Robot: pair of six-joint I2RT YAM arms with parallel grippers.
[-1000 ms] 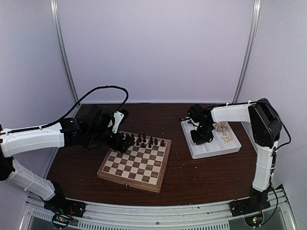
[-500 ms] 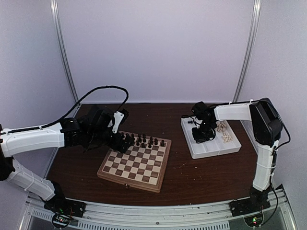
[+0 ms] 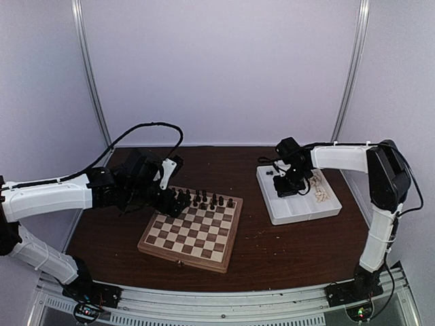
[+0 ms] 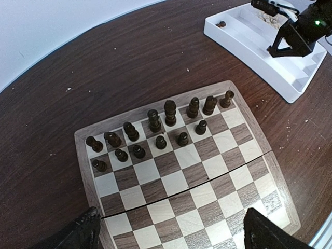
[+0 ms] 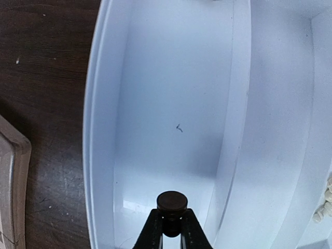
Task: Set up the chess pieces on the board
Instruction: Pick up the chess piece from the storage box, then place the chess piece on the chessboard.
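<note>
Two rows of dark chess pieces (image 4: 153, 119) stand along the board (image 4: 218, 166), on its far edge. Right of the board, the right end effector (image 5: 171, 220) is pinched tight on one dark piece (image 5: 171, 200), in the white tray (image 5: 104, 104) compartment nearest the board. The left end effector (image 4: 171, 233) hangs spread wide over the board's near half, holding nothing.

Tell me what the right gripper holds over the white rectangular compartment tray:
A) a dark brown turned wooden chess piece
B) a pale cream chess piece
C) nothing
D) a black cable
A: the right wrist view shows the right gripper shut on a dark brown turned wooden chess piece above the white rectangular compartment tray.
</note>
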